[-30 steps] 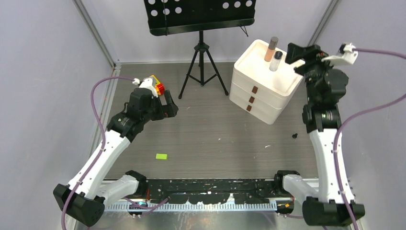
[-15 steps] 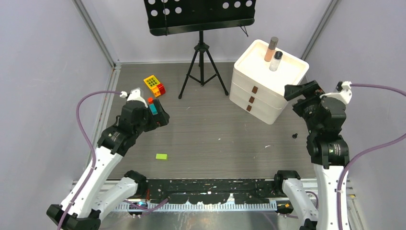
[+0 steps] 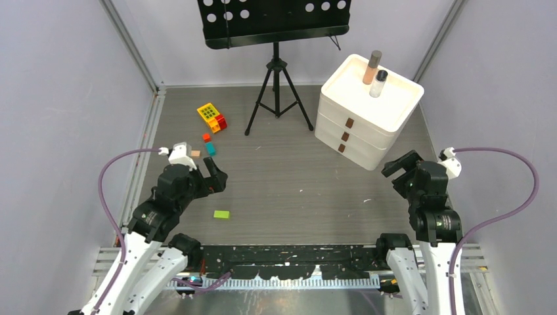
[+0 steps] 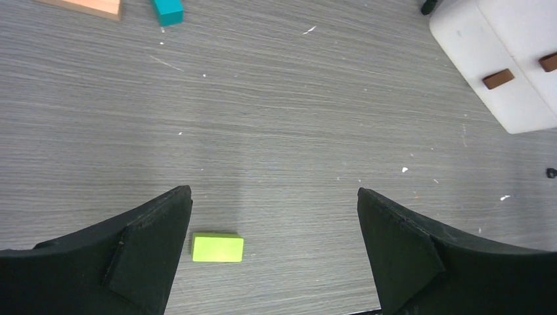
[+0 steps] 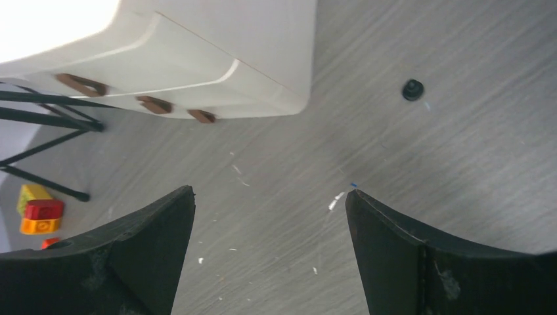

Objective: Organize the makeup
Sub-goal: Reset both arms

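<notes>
Two bottles (image 3: 378,85) atop drawer box (image 3: 396,108)

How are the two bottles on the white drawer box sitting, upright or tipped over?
Upright. From above, the tan tube and the clear black-capped bottle both stand on end, caps up, on the white drawer box.

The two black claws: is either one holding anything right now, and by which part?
Nothing is held. The left gripper and right gripper both stand open and empty. The tan tube and clear bottle stand ungripped on the white box.
</notes>
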